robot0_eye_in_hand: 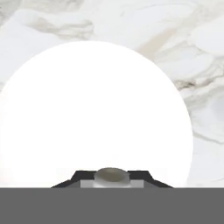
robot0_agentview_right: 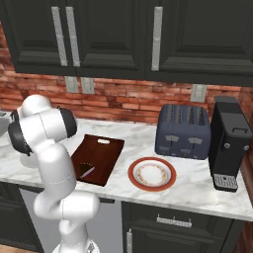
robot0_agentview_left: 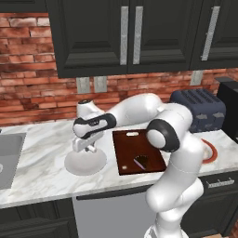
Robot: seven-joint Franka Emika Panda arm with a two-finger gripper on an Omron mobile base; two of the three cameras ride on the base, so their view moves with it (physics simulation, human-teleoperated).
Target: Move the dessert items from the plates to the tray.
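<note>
Light is even and soft, rendered without hard glare on the marble counter (robot0_agentview_left: 42, 162). Directly beneath the claw (robot0_agentview_left: 88, 149) the grey plate (robot0_eye_in_hand: 96, 113) blows out to featureless white in the hand view. A faint shadow rims that plate in the left base view. All pictures are slightly soft, low-resolution, undistorted at edges.

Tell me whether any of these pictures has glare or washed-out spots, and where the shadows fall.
Hand view: the light grey plate renders blown-out white, with no shading and only its edge showing. Left base view: the same plate looks grey, with the gripper low over it. Right base view: a dark slice of cake lies on the tray; nothing looks blurred.
</note>
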